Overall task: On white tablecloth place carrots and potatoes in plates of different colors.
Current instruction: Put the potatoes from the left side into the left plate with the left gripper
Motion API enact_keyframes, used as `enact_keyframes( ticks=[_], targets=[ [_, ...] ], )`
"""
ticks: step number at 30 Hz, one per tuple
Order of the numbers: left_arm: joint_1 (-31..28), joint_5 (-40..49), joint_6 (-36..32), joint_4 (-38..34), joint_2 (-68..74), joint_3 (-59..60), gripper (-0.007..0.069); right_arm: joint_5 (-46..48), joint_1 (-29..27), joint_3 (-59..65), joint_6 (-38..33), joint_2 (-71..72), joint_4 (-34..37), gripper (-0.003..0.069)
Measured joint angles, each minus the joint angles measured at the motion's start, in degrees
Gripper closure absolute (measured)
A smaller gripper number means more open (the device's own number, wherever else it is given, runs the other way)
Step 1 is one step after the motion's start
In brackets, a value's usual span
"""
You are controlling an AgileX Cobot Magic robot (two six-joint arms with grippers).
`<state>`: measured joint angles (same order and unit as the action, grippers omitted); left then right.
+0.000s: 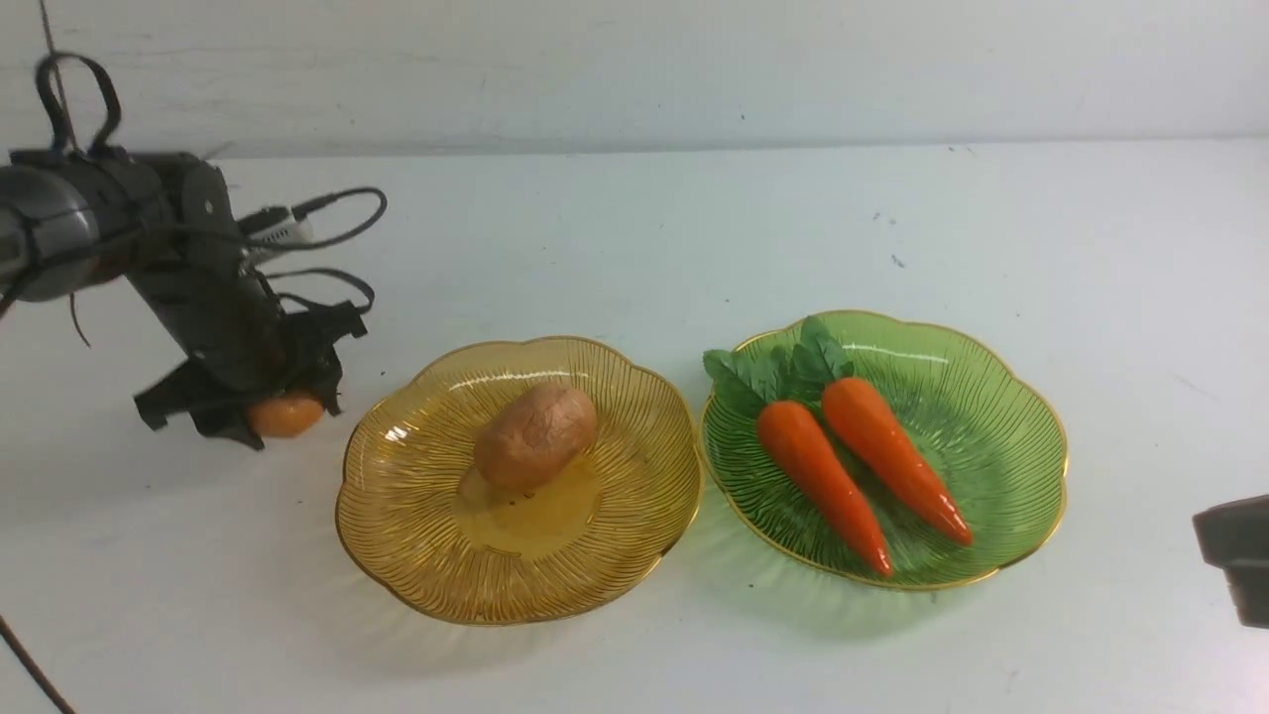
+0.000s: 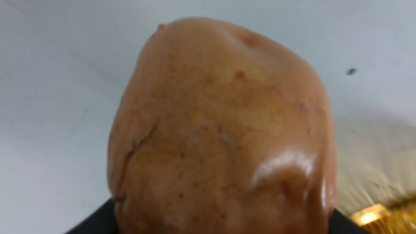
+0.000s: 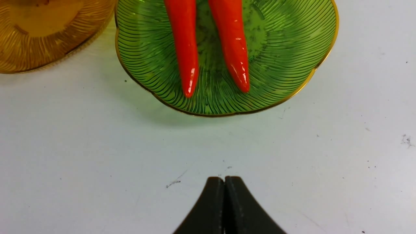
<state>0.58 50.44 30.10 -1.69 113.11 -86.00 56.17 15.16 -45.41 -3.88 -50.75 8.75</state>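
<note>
On the white tablecloth [image 1: 595, 248] stand two ribbed plates side by side. The amber-yellow plate [image 1: 426, 555] holds one potato [image 1: 535, 434] at its middle. Two carrots [image 1: 823, 471] [image 1: 892, 456] lie next to each other in the green plate [image 1: 1001, 436], leafy tops pointing away. Left of the amber plate and above the cloth, my left gripper [image 1: 278, 402] is shut on a second potato [image 1: 286, 415], which fills the left wrist view [image 2: 221, 130]. My right gripper [image 3: 224, 178] is shut with nothing in it, well above the cloth in front of the green plate [image 3: 292, 48].
The amber plate's rim [image 2: 370, 217] shows just beside the held potato in the left wrist view. The right arm's tip [image 1: 1234, 555] pokes in at the right edge of the front view. A white wall [image 1: 634, 69] runs behind the table.
</note>
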Motion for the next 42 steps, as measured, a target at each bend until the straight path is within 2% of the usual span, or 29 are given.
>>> enact_keyframes(
  ticks=[4,7,15,16,20,26,28,32,34,38,42],
  targets=[
    [0.4,13.9,-11.0,-0.8,-8.1,-5.3,0.0232,0.0,0.0,0.0,0.0,0.0,0.0,0.0674],
    [3.1,18.6,-14.6,-1.9,-11.9,-4.6,0.0232,-0.1,0.0,0.0,0.0,0.0,0.2,0.0674],
    [13.7,19.6,-16.0,-3.3,-11.1,1.3,0.0232,-0.5,0.0,0.0,0.0,0.0,0.4,0.0674],
    [16.2,19.7,-16.1,-3.5,-9.6,1.9,0.0232,-0.6,0.0,0.0,0.0,0.0,0.5,0.0674],
    [20.6,17.9,-16.5,-2.1,-5.4,2.0,0.0226,-0.7,0.0,0.0,0.0,0.0,0.9,0.0674],
    [22.9,17.7,-16.6,1.3,-0.8,2.0,0.0178,-0.6,0.0,0.0,0.0,0.0,0.9,0.0674],
    [23.0,17.9,-16.6,1.7,-0.3,2.0,0.0141,-0.6,0.0,0.0,0.0,0.0,0.9,0.0674],
    [23.0,18.5,-18.9,0.9,-0.3,0.7,0.0016,-0.5,0.0,0.0,0.1,0.0,0.9,0.0674],
    [23.0,18.5,-19.9,1.0,-0.3,0.0,-0.0016,-0.1,0.0,0.0,0.2,0.0,0.9,0.0674],
    [23.0,18.5,-20.7,2.3,-0.3,-0.5,-0.0044,2.3,0.0,-0.2,0.3,0.1,0.8,0.0674],
    [23.0,18.7,-21.3,4.3,-0.3,-1.5,-0.0027,7.3,0.0,-2.6,0.2,1.6,-1.0,0.0674]
  ],
)
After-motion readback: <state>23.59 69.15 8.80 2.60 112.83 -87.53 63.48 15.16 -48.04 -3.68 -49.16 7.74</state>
